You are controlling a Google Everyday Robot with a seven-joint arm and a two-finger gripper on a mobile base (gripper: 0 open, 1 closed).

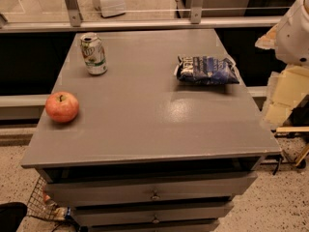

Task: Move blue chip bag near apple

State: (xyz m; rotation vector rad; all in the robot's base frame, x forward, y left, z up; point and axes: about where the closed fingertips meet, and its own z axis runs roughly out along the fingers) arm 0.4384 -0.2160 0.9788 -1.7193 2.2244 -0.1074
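Note:
The blue chip bag [206,70] lies flat on the right side of the grey cabinet top [145,115], near the right edge. The apple [62,107] is red-pink with a short stem and sits near the left edge, further forward. They are far apart, across the width of the top. My gripper is in view, open, with a white part of the arm [294,30], at the upper right edge, to the right of the bag.
A green-and-white soda can [93,54] stands upright at the back left, behind the apple. The cabinet has drawers [154,195] in front. A rail and glass wall [140,24] run behind it. My yellowish gripper fingers show to the right. A wire basket [43,202] sits on the floor at the lower left.

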